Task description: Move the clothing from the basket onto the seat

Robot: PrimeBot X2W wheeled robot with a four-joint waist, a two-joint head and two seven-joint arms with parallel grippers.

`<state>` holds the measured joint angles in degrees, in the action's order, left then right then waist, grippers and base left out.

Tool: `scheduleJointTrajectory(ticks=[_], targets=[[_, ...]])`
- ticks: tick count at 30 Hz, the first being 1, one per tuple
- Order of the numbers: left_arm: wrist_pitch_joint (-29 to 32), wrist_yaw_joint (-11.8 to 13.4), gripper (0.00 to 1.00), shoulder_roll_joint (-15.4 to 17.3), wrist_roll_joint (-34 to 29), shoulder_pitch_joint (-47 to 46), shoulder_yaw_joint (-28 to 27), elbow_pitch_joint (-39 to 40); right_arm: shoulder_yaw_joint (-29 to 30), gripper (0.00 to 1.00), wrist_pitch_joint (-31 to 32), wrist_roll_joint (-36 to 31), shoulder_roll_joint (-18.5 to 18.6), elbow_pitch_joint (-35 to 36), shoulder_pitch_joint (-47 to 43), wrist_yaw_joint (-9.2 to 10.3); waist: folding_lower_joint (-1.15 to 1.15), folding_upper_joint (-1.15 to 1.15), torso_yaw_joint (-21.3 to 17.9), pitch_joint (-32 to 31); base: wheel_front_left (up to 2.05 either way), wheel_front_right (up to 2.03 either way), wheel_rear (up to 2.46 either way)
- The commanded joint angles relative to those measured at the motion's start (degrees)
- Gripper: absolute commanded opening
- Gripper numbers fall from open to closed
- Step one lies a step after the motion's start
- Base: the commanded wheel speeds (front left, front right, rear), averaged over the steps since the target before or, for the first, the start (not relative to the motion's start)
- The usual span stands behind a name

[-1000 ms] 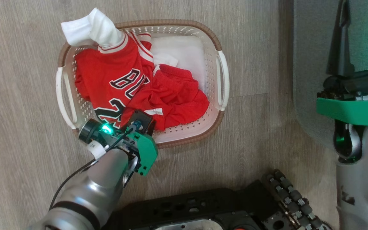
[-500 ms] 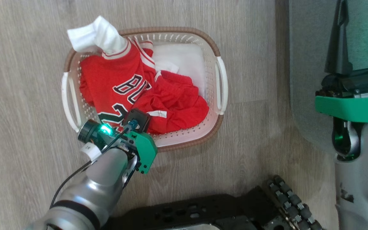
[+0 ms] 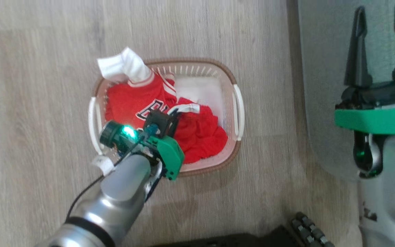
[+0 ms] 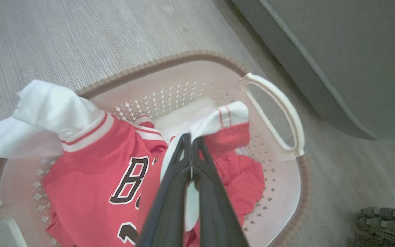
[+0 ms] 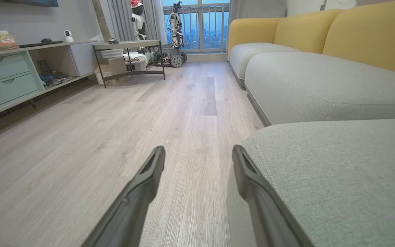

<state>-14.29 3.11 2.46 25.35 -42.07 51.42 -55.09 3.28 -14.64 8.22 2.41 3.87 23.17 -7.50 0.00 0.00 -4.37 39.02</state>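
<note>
1. Your left gripper (image 4: 190, 139) was clamped shut on the white hem of the shorts (image 4: 242, 137), inside the basket (image 4: 276, 103).
2. Your right gripper (image 3: 380, 10) stood wide open and empty, over the seat (image 3: 321, 68).
3. The jersey (image 3: 132, 103) lay in the basket, lettering up, with one white sleeve draped over the far-left rim.
4. In the head view, the basket's long axis ran left-right, beside the seat.

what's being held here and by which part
The left gripper pinches the red shorts by their white-trimmed edge; the right gripper is open and empty.
</note>
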Motion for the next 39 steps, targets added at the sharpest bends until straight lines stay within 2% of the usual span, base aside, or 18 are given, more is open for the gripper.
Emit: scheduleJointTrajectory(ticks=[1, 17, 27, 28, 30, 31, 39], targets=[[-0.7, 0.5, 0.00, 0.7, -0.5, 3.3, -1.9, 2.5, -0.8, 1.00, -0.4, 0.3, 0.5, 1.2, -2.6, 0.01, 0.00, 0.00, 0.8, -3.3, 0.00, 0.00, 0.00], [-0.7, 2.1, 0.00, 3.3, -3.8, 19.2, -12.0, 23.6, 1.4, 1.00, -0.4, -0.3, 0.5, -2.1, -10.8, 0.01, 0.00, 0.00, 2.4, -22.4, 0.00, 0.00, 0.00], [-0.7, 2.8, 0.00, 3.0, -5.1, 23.5, -15.5, 30.7, 1.6, 1.00, -0.4, -0.1, 0.5, -3.4, -14.7, 0.01, 0.00, 0.00, 1.9, -29.0, 0.00, 0.00, 0.00], [-0.7, 3.0, 0.13, 2.8, -5.2, 23.6, -15.9, 31.1, 1.5, 1.00, -0.4, -0.1, 0.5, -3.5, -14.9, 0.01, 0.00, 0.00, 1.8, -29.4, 0.00, 0.00, 0.00], [-0.7, 3.4, 0.66, 2.6, -5.6, 24.1, -16.4, 31.2, 1.3, 1.00, -0.4, 0.1, 0.5, -3.7, -15.2, 0.01, 0.00, 0.00, 1.4, -30.1, 0.00, 0.00, 0.00], [-0.7, 3.5, 1.00, 2.5, -5.7, 24.3, -16.6, 31.1, 1.2, 1.00, -0.4, 0.1, 0.5, -3.8, -15.4, 0.01, 0.00, 0.00, 1.3, -30.4, 0.00, 0.00, 0.00], [-0.7, 3.8, 1.00, 2.1, -5.5, 26.2, -19.1, 31.6, 1.7, 1.00, -0.4, 0.2, 0.5, -4.1, -16.9, 0.01, 0.00, 0.00, 0.8, -32.6, 0.00, 0.00, 0.00]])
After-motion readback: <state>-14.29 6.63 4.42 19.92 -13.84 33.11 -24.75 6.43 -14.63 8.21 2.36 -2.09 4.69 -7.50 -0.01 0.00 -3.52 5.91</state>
